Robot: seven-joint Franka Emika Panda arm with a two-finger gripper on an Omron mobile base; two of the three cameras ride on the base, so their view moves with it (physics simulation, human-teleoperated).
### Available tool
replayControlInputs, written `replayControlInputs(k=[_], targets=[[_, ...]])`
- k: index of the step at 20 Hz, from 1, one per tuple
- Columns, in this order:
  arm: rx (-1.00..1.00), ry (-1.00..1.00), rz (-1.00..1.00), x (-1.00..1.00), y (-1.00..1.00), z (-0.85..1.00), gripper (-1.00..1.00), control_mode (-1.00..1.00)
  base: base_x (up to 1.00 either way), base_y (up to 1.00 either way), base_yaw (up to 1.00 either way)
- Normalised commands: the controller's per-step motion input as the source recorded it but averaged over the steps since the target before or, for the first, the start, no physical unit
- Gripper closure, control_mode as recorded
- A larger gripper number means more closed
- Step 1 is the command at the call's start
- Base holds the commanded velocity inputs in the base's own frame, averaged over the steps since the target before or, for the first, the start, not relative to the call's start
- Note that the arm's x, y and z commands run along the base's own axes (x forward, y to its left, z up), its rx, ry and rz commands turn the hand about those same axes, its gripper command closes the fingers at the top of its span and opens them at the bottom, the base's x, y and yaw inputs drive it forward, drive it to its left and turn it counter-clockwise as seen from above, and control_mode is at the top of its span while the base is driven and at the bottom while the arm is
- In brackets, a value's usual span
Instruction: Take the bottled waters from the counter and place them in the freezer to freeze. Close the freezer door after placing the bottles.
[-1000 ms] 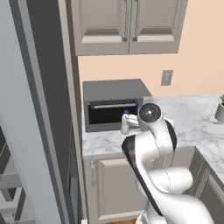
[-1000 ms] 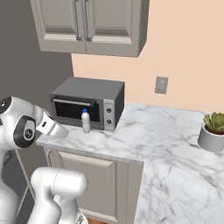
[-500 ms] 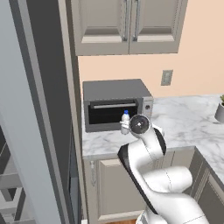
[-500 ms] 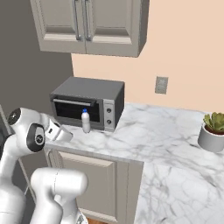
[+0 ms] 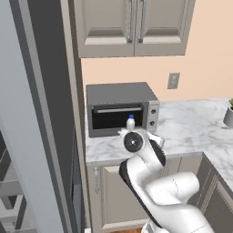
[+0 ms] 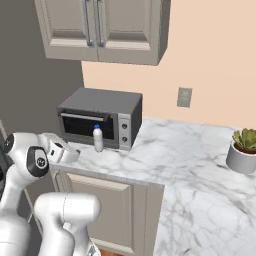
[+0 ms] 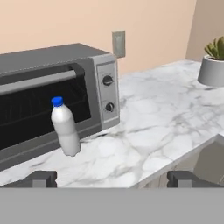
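Note:
One slim whitish bottled water (image 7: 64, 127) with a blue cap stands upright on the marble counter (image 7: 144, 131), right in front of the toaster oven's glass door. The same bottle (image 5: 130, 123) (image 6: 98, 138) shows in both base views. The bottle with the wide blue label is out of view. My gripper (image 7: 112, 179) is open, its fingertips (image 7: 41, 178) wide apart and low at the counter's front edge, short of the bottle, with nothing between them. The freezer (image 5: 54, 91) rises at the far left, its door (image 5: 18, 118) swung open and grey shelves (image 5: 9, 182) showing low down.
A grey toaster oven (image 5: 118, 109) (image 6: 100, 115) with knobs stands behind the bottle. A potted plant (image 6: 245, 150) (image 7: 214, 61) sits at the counter's right end. A wall outlet (image 6: 184, 97) and upper cabinets (image 5: 132, 27) are above. Bare marble (image 6: 175, 150) lies right of the oven.
My arm has swung down and left, from in front of the toaster oven to the counter's front edge. The bottle, earlier partly covered in the left base view, has not moved.

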Motion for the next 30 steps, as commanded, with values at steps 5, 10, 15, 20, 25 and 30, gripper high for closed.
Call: replayControlInputs(k=[5, 10, 15, 20, 25, 30], targets=[[-0.19, 0.0, 0.0, 0.4, -0.04, -0.26, -1.0, -1.0, 0.0, 0.0, 0.0], [-0.11, -0.13, 0.03, 0.31, 0.0, -0.14, -1.0, -1.0, 0.0, 0.0, 0.0], [0.0, -0.04, 0.0, 0.2, 0.0, -0.26, -1.0, -1.0, 0.0, 0.0, 0.0], [0.0, -0.1, -0.05, 0.29, 0.0, -0.36, -1.0, -1.0, 0.0, 0.0, 0.0], [0.0, -0.05, -0.03, 0.26, -0.04, -0.25, -1.0, -1.0, 0.0, 0.0, 0.0], [0.0, 0.0, -0.05, 0.17, -0.16, -0.1, -1.0, -1.0, 0.0, 0.0, 0.0]])
